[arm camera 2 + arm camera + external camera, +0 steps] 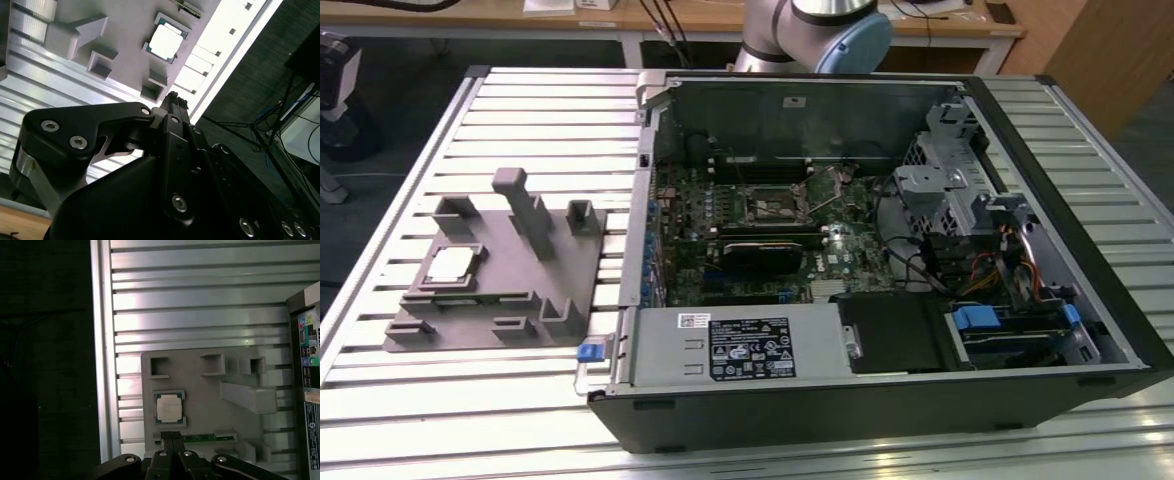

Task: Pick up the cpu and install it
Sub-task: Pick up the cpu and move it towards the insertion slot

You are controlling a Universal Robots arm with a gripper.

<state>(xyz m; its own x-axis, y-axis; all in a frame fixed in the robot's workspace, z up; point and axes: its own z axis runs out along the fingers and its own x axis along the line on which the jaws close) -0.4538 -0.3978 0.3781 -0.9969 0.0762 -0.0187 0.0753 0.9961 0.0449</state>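
Right, from my end the cpu (451, 265) lies flat, silvery top up, in a square recess of the grey fixture (494, 300). That fixture sits on the slatted metal surface (534, 120), close to the edge at the exterior view's left. In both wrist views the chip (165, 42) (168, 407) shows its pale top inside a thin green border, with grey posts and pockets of the fixture around it.

My hand (172, 436) is apart from the cpu and touches nothing. Its two slim black fingers are drawn together with no gap that I can make out, and there is nothing between them. In the second wrist view the hand (174, 97) shows the same closed tips, with the fixture and the surface's bright edge behind them. A narrow green board (200, 438) lies in a slot of the fixture just beside the chip's recess (the fingertips appear next to it in the first wrist view, though I cannot judge their height above it).

The open computer case (1107, 330) lies on its side across the rest of the surface, touching or nearly touching the fixture's edge. Inside it, the socket (774, 205) on the motherboard (687, 240) is bare, with a white label (740, 345) nearer the case's front wall. The arm (807, 30) rises behind the case at the far edge.
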